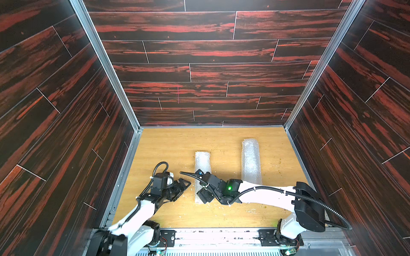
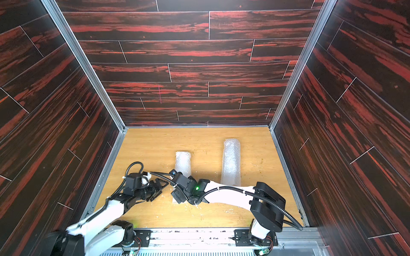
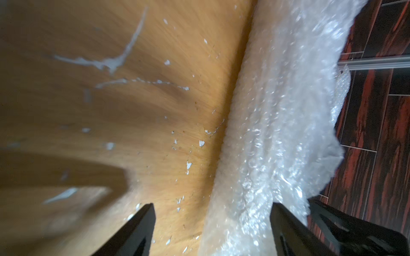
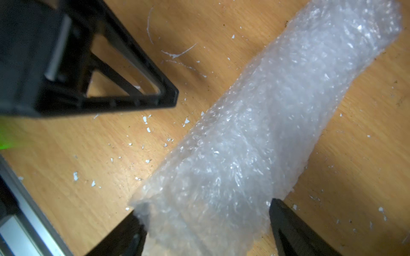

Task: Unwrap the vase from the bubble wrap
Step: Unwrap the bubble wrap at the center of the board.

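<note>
Grasp-approach step: right gripper [image 4: 204, 206], jaws spread astride the near end of a bubble wrap roll [image 4: 277, 110] lying on the tabletop [image 1: 168, 144]; left gripper [image 3: 213, 204], jaws spread, beside it. Next move probably needs a loose edge pinched.

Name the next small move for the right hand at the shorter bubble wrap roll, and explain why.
Probably close the right hand gently: its fingers stand apart on either side of the near end of the shorter bubble wrap roll, and the wrap must be held before it can unroll.
</note>
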`<state>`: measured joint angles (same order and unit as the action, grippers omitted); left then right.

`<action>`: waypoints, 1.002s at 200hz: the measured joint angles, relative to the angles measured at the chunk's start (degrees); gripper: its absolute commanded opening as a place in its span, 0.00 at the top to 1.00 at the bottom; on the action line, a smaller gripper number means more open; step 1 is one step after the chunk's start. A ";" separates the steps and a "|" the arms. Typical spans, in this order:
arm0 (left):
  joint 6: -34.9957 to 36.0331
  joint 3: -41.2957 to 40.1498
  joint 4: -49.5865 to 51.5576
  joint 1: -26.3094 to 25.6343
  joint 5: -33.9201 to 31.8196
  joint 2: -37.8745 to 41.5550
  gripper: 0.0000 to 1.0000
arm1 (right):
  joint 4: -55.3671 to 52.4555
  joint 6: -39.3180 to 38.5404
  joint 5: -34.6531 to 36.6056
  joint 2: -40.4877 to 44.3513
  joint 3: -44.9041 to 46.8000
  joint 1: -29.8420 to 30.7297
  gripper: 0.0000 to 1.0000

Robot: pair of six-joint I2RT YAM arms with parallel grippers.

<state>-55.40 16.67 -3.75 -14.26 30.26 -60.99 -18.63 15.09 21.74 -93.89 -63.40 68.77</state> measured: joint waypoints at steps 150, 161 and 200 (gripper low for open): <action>-3.63 1.90 -13.84 -11.56 -2.12 -11.56 0.18 | 4.07 4.02 0.55 2.89 5.57 -3.02 1.00; -3.82 2.10 -13.84 -12.00 -2.03 -11.08 0.14 | 5.07 4.37 -0.37 3.78 6.64 -3.30 1.00; -4.00 3.76 -13.62 -13.55 -1.99 -8.61 0.04 | 9.44 5.60 -4.17 7.67 10.62 -4.46 1.00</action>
<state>-59.40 20.43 -17.37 -27.81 28.27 -69.60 -9.19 20.69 17.56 -86.21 -52.77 64.31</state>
